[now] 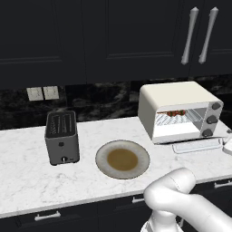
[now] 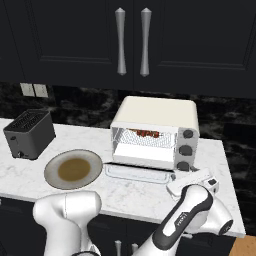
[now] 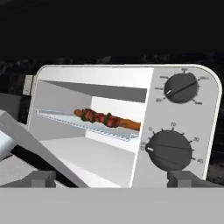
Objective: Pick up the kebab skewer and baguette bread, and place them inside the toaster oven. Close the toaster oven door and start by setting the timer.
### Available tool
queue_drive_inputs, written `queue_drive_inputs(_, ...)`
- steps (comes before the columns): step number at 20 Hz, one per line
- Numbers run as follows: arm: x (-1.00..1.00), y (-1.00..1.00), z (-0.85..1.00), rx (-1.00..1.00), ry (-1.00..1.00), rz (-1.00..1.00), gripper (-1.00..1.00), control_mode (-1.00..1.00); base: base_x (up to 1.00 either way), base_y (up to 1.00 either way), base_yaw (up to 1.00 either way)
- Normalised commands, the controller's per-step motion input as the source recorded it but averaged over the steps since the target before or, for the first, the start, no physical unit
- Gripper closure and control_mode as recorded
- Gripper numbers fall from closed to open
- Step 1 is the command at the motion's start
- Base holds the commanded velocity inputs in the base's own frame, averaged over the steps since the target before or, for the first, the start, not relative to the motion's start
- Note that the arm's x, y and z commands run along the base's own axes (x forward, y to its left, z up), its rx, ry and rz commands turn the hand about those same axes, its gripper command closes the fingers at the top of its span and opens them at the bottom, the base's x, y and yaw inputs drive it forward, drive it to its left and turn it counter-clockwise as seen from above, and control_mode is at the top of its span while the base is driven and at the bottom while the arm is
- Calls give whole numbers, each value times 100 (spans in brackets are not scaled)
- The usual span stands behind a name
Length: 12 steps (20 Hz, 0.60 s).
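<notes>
Cream-white and boxy, the toaster oven (image 1: 181, 111) stood at the back of the marble counter (image 1: 27, 176) with its door (image 2: 140, 173) dropped flat onto the stone in front of the cavity, which left the wire rack (image 3: 87, 124) reachable from the front. On that rack lay the kebab skewer (image 3: 99, 117), and an orange-brown length running out past its chunks looked like the baguette bread (image 3: 127, 123) resting alongside it, so both foods seemed already loaded. That would explain the brown-centred plate (image 1: 122, 159) sitting bare beside the grey two-slot toaster (image 1: 62, 137). The gripper (image 3: 111, 178) hung low in front of the oven, jaws spread as wide as they go and holding nothing, apparently freed for lifting the door. Its camera faced the lower knob (image 3: 169, 149), likely the timer, beneath the upper knob (image 3: 182, 87).
</notes>
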Motion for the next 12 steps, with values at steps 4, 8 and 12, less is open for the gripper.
queue_drive_inputs(4,52,21,24,0,-3,0,-100,-100,0,0,0)
queue_drive_inputs(8,59,32,17,0,0,0,-100,-100,0,0,0)
queue_drive_inputs(12,64,35,3,0,0,-12,-100,-100,0,0,0)
